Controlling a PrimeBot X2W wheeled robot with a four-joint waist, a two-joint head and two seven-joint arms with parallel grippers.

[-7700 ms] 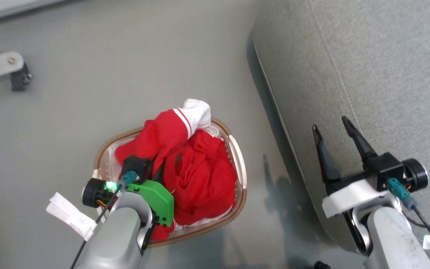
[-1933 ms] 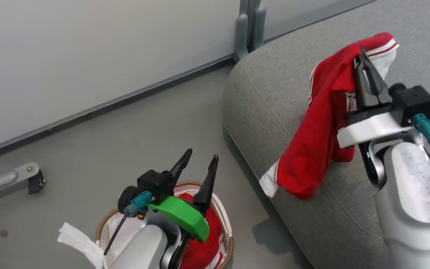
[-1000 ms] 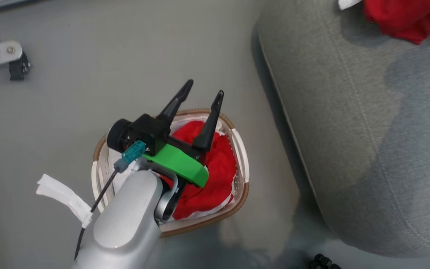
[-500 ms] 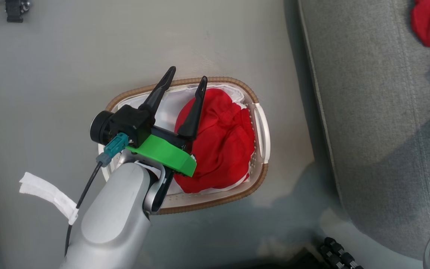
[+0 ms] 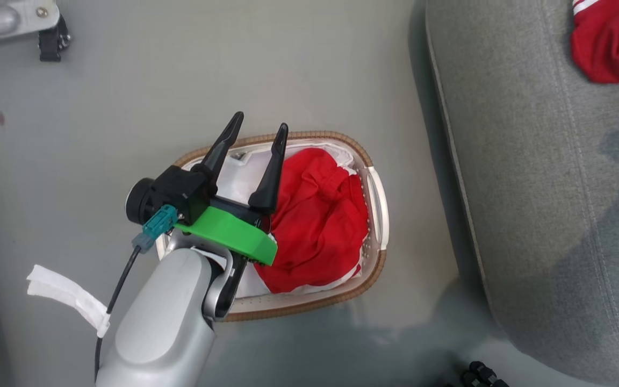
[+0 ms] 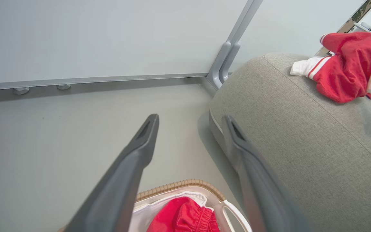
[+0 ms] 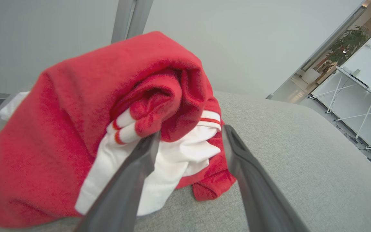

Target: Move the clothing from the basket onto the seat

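Pickup of second garment comes next.
Open left pincer [image 5: 260, 121] hovers above the bright red fabric garment [image 5: 315, 226] in the oval white plastic basket [image 5: 376, 193]; it should lower and pinch a fold. Farther, the right pincer [image 7: 191, 132] stands open against the red-and-white garment [image 7: 76, 112] lying on the grey woven seat [image 5: 530, 188].

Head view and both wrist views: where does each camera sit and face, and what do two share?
Head view: on the head, looking down at the oval white perforated basket; left pincer and forearm show.
Left wrist view: on that wrist, past its fingers toward wall and large grey fabric sofa cushion.
Right wrist view: past the right pincer at the red-and-white garment on that cushion.
All three share that garment.
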